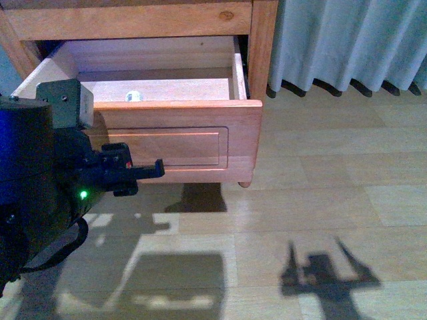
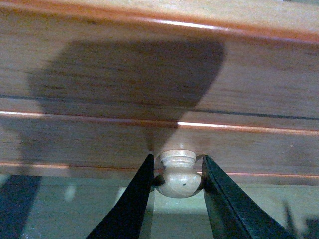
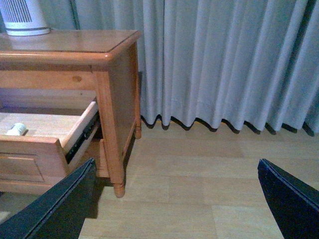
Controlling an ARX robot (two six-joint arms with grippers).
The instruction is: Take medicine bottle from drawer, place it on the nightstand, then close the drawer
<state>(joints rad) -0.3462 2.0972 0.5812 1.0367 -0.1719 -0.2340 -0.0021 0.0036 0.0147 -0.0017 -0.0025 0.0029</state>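
The nightstand (image 3: 70, 44) has its drawer (image 1: 175, 141) pulled far out. The medicine bottle (image 1: 133, 96), small and white, lies on the pale drawer floor near the front wall; in the right wrist view the medicine bottle (image 3: 16, 130) shows just behind the drawer (image 3: 47, 128) front. My left gripper (image 2: 177, 182) is shut on the round wooden drawer knob (image 2: 178, 180), one black finger pressed on each side. In the front view the left gripper (image 1: 145, 171) reaches to the drawer front and hides the knob. My right gripper (image 3: 174, 204) is open over bare floor, right of the nightstand.
A large white ribbed device (image 3: 24, 17) stands on the nightstand top. Grey curtains (image 3: 219, 64) hang behind and to the right. Wooden floor (image 1: 320, 200) stretches in front and right of the cabinet. The nightstand's turned foot (image 3: 118, 189) is near my right gripper's finger.
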